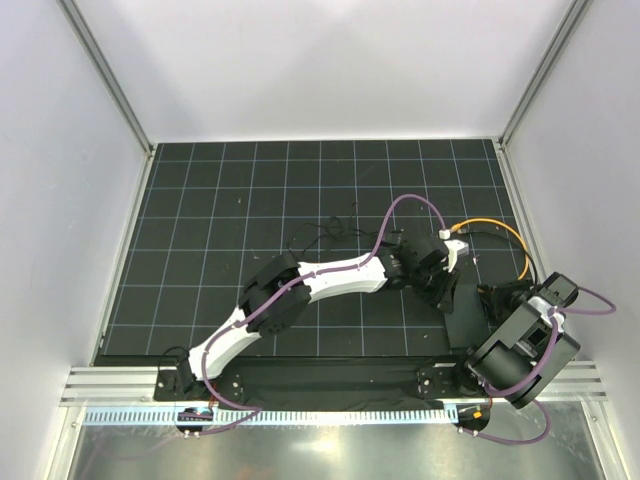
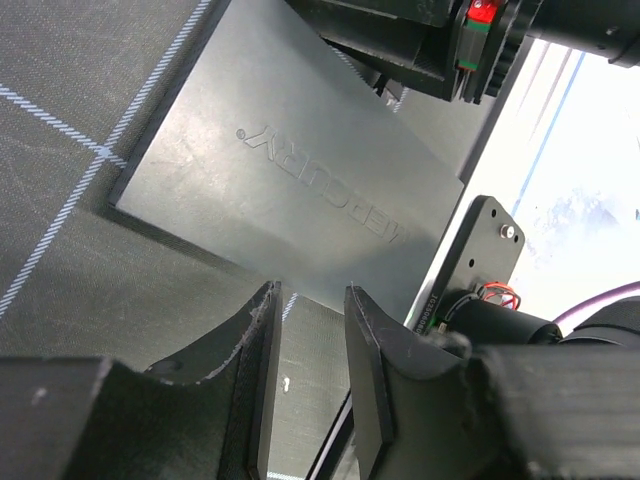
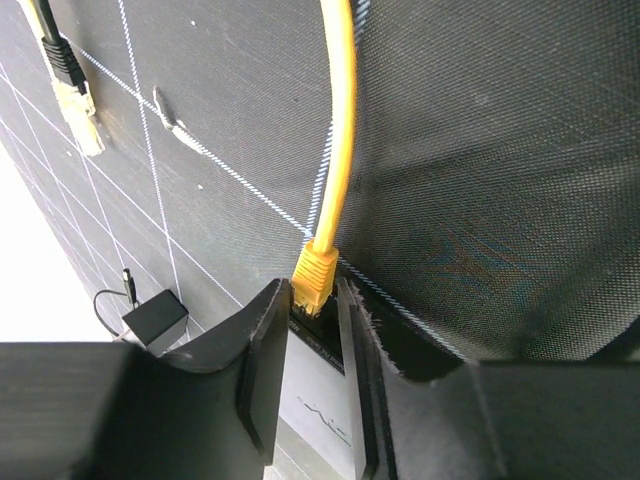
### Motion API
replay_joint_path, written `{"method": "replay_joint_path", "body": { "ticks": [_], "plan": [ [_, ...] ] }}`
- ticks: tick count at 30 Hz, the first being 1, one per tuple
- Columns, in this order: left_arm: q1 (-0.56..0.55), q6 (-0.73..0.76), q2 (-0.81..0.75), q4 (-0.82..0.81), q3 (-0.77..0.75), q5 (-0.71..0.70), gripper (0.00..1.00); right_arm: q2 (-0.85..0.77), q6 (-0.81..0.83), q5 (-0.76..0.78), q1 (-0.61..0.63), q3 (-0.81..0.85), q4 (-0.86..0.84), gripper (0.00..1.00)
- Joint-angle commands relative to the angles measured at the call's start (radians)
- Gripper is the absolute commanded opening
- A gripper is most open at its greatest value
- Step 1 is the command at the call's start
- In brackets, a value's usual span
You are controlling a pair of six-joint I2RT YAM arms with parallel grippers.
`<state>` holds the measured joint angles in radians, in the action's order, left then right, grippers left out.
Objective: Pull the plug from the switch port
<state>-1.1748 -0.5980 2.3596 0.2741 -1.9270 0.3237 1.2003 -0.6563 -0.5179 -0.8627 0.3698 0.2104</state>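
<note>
Right gripper [image 3: 312, 300] brackets the yellow plug [image 3: 316, 270], seated in the switch port [image 3: 310, 318] at the edge of the black Mercury switch [image 2: 290, 170]; whether it is clamped cannot be told. Left gripper [image 2: 310, 305], narrowly parted, sits over it. An unpressed latch could drag the switch along.

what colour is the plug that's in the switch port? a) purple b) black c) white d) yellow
d: the plug seated in the switch port is yellow, the same as the cable running up from it.
</note>
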Motion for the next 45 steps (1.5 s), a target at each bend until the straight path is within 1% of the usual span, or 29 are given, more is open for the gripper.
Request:
{"method": "replay_joint_path", "body": {
  "ticks": [1, 4, 9, 14, 18, 22, 26, 29, 34, 37, 41, 45],
  "plan": [
    [0.007, 0.017, -0.036, -0.059, -0.038, 0.037, 0.36, 0.008, 0.017, 0.041, 0.004, 0.001, 0.014, 0.37],
    [0.018, 0.020, -0.010, -0.065, -0.062, 0.049, 0.37, 0.016, 0.012, 0.039, 0.004, 0.012, 0.018, 0.40],
    [0.021, 0.009, 0.036, -0.073, -0.098, 0.110, 0.37, 0.010, 0.010, 0.027, 0.004, 0.029, 0.038, 0.48],
    [0.021, 0.001, 0.059, -0.073, -0.109, 0.120, 0.38, -0.010, 0.034, 0.033, 0.004, 0.032, 0.052, 0.54],
    [0.021, -0.026, 0.079, -0.059, -0.112, 0.101, 0.36, -0.002, 0.034, 0.027, 0.002, 0.032, 0.044, 0.54],
    [0.020, -0.049, 0.087, -0.032, -0.113, 0.058, 0.36, -0.010, 0.026, -0.005, 0.002, 0.011, 0.030, 0.51],
    [0.020, -0.048, 0.084, 0.000, -0.113, 0.005, 0.36, -0.059, 0.018, 0.009, 0.002, 0.011, 0.044, 0.48],
    [0.020, -0.051, 0.092, 0.034, -0.130, 0.003, 0.36, -0.080, 0.029, 0.032, 0.002, 0.020, 0.080, 0.46],
    [0.024, -0.055, 0.105, 0.092, -0.168, -0.018, 0.36, -0.099, 0.027, 0.045, 0.002, 0.018, 0.095, 0.45],
    [0.026, -0.074, 0.113, 0.116, -0.188, -0.009, 0.36, -0.078, 0.030, 0.039, 0.002, 0.021, 0.093, 0.43],
    [0.026, -0.088, 0.121, 0.123, -0.187, 0.002, 0.36, 0.007, 0.032, 0.032, 0.001, 0.026, 0.063, 0.41],
    [0.026, -0.088, 0.125, 0.131, -0.193, 0.000, 0.36, 0.022, 0.030, 0.024, 0.002, 0.023, 0.044, 0.40]
  ]
}}
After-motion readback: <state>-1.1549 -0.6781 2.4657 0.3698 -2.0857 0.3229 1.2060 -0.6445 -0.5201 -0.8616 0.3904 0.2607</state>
